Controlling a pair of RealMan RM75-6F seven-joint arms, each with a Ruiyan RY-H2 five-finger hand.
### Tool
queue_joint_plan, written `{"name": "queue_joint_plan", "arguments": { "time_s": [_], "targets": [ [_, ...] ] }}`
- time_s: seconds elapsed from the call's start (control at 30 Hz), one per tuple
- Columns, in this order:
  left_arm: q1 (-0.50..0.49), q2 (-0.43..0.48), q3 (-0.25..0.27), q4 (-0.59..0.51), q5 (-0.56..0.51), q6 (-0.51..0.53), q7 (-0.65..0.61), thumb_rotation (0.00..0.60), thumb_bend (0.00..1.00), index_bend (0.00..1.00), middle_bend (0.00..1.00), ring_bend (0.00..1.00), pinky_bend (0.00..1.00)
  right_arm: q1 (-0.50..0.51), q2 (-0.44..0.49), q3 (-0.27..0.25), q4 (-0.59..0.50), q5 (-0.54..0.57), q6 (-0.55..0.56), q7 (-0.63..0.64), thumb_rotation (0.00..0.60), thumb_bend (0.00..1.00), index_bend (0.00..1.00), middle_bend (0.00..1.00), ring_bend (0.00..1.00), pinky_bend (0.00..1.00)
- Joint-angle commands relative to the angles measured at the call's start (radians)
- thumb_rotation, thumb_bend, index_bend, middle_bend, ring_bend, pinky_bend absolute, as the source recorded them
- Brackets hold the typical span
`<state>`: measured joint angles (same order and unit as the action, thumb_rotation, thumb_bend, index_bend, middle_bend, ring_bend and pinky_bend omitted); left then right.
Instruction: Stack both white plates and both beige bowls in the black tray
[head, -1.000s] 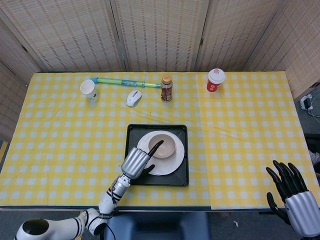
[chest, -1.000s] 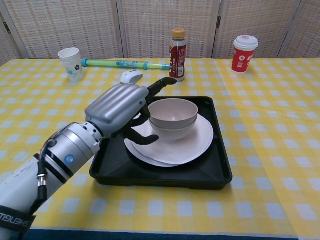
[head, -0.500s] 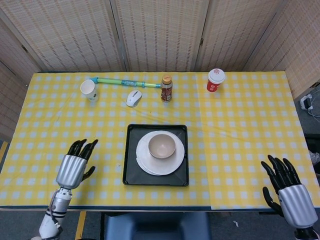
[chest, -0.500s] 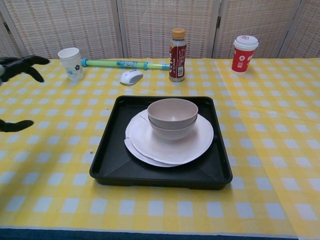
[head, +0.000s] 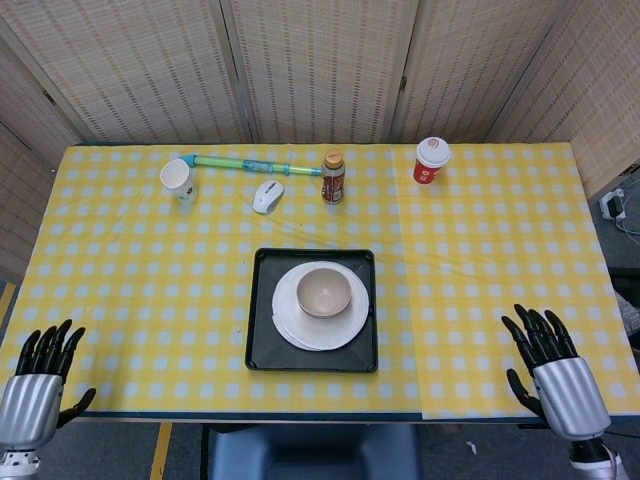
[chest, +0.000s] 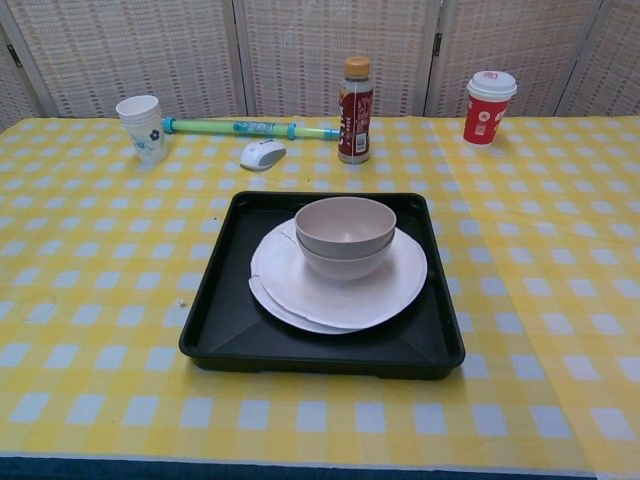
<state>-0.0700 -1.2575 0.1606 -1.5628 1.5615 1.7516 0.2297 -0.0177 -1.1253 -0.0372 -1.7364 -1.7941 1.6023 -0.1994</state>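
Note:
The black tray (head: 262, 340) (chest: 222, 330) sits in the middle of the yellow checked table. Two white plates (head: 346, 325) (chest: 400, 280) lie stacked in it, and two beige bowls (head: 324, 292) (chest: 345, 228) are nested on top of them. My left hand (head: 36, 390) hangs at the table's near left corner, fingers spread, holding nothing. My right hand (head: 553, 375) is at the near right edge, also spread and empty. Both hands are far from the tray and neither shows in the chest view.
Along the far side stand a white paper cup (head: 177, 178) (chest: 142, 125), a green-blue tube (head: 255, 165) (chest: 250, 128), a white mouse (head: 267, 196) (chest: 262, 153), a brown bottle (head: 333, 176) (chest: 355, 96) and a red cup (head: 431, 160) (chest: 487, 94). Wicker screens stand behind the table.
My left hand has drawn back from the bowls in the tray to the table's near left corner and left the chest view. My right hand has shifted slightly down at the near right edge.

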Motion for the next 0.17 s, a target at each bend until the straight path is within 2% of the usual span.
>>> {"name": "queue_joint_plan", "arguments": {
  "time_s": [0.03,0.17],
  "targets": [
    [0.016,0.009,-0.012,0.001,0.014,0.001,-0.013,0.600,0.23,0.11,0.05,0.00,0.00,-0.001,0.000,-0.001,0.001,0.000,0.000,-0.001,0.600,0.46,0.00,0.00,0.00,0.00],
    [0.017,0.008,-0.023,0.002,0.022,-0.024,-0.009,0.600,0.23,0.12,0.05,0.00,0.00,0.002,0.000,-0.001,0.003,0.002,-0.005,0.000,0.600,0.46,0.00,0.00,0.00,0.00]
  ]
}}
